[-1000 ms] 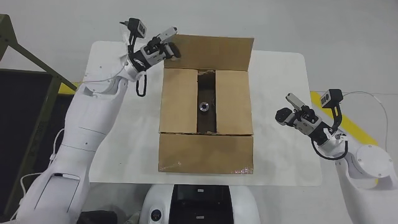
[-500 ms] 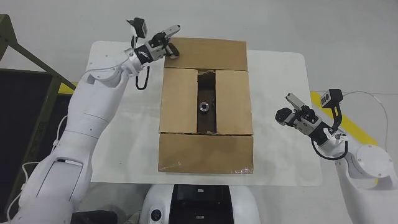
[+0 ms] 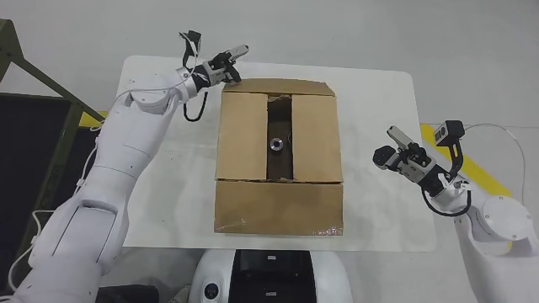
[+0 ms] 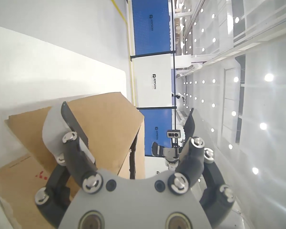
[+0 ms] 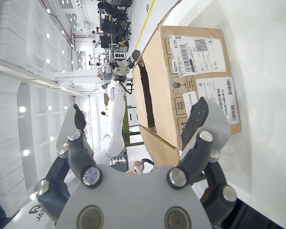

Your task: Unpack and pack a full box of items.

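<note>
Hovering at box (image 3: pixel 242 135) far flap, left pincer (image 3: pixel 238 61) apart, right pincer (image 3: pixel 386 147) apart.

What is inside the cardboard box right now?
Through the gap between the two side flaps of the cardboard box, a small round metal part shows in the dark interior. The flaps cover the rest, so other contents cannot be seen.
</note>
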